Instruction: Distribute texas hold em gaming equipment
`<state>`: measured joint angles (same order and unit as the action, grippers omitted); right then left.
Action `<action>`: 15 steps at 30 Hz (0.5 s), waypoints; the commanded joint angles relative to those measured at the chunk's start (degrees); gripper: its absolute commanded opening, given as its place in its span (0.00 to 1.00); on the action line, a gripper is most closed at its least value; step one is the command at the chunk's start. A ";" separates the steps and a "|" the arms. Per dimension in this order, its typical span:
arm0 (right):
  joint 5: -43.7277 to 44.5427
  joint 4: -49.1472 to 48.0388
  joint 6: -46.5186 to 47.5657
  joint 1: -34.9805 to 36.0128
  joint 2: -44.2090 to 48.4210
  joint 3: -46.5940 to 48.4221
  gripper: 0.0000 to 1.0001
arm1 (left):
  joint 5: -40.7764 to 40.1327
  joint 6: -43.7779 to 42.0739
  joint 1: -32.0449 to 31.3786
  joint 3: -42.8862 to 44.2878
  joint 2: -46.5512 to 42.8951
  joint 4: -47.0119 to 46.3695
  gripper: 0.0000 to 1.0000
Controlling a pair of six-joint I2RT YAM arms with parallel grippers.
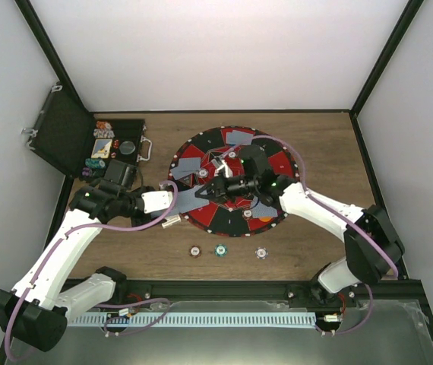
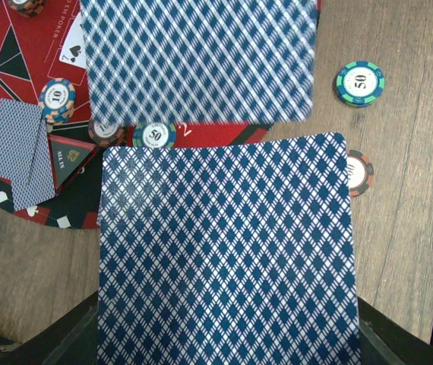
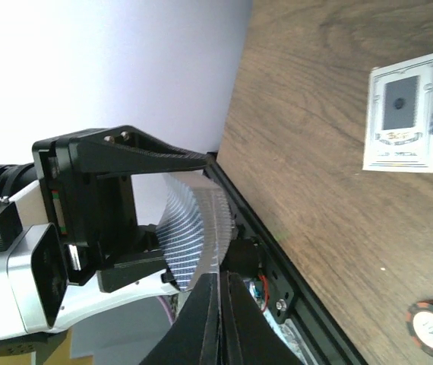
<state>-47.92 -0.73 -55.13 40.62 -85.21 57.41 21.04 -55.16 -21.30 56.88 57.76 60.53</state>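
Observation:
My left gripper (image 1: 175,202) is shut on a deck of blue-backed playing cards (image 2: 228,251), which fills the left wrist view and hides the jaws. High above the round red-and-black poker mat (image 1: 201,144), my right gripper (image 3: 218,277) is shut on the edge of one card (image 3: 194,228). That card is clear of the deck and shows blurred in the left wrist view as a top card (image 2: 197,61). Dealt cards (image 1: 239,138) lie face down on the mat. Three poker chips (image 1: 220,250) sit in a row on the wood in front of it.
A black hinged case (image 1: 64,129) stands open at the back left with chips in it. A card box (image 3: 406,122) lies on the wood. More chips (image 2: 57,99) rest on the mat's edge, and a teal chip (image 2: 359,82) lies beside it.

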 commanded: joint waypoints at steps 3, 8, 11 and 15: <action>3.68 15.35 10.94 -5.70 3.30 6.47 0.01 | 0.41 -0.39 0.13 -0.10 -0.53 -0.77 0.06; 19.35 31.40 23.83 -8.09 -0.29 15.21 0.01 | 0.39 -0.37 0.12 -0.17 -0.65 -0.77 0.06; 32.06 37.25 31.34 -8.11 -4.58 20.16 0.01 | 0.33 -0.28 0.12 -0.19 -0.71 -0.77 0.06; 51.69 37.63 41.63 -7.55 -8.86 23.56 0.01 | 0.25 -0.17 0.20 -0.20 -0.79 -0.77 0.06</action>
<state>-20.25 30.35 -27.75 32.51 -89.86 77.71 20.80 -55.16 -21.30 56.88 57.76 60.53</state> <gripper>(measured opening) 0.011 0.608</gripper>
